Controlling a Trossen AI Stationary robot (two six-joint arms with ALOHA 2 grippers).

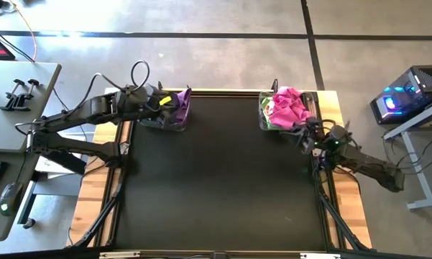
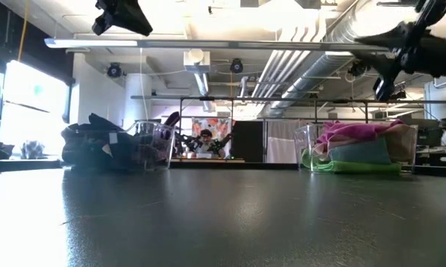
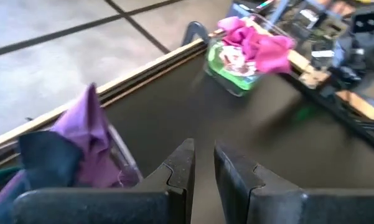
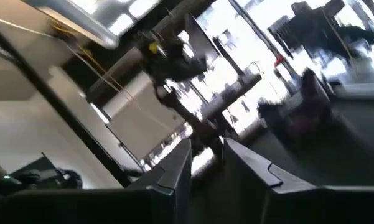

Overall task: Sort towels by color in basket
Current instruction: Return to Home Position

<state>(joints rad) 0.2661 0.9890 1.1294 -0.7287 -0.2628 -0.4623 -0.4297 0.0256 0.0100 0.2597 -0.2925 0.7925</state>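
Note:
Two clear baskets stand at the black mat's far edge. The left basket [image 1: 165, 119] holds dark towels [image 2: 96, 141] and a purple towel [image 3: 90, 134] that hangs over its rim. The right basket [image 1: 269, 119] holds magenta towels [image 1: 289, 104] on top of a teal towel [image 2: 360, 152] and a lime one [image 2: 349, 167]. My left gripper [image 3: 202, 165] hovers over the left basket's near side [image 1: 160, 101], fingers slightly apart and empty. My right gripper [image 4: 206, 155] is raised just beside the right basket's near right corner [image 1: 303, 129], also slightly apart and empty.
The black mat [image 1: 223, 180] lies bare between and in front of the baskets. Wooden table edges [image 1: 93, 187] frame it. A desk with clamps [image 1: 18, 93] stands to the left and a computer case [image 1: 410, 97] to the right, both off the table.

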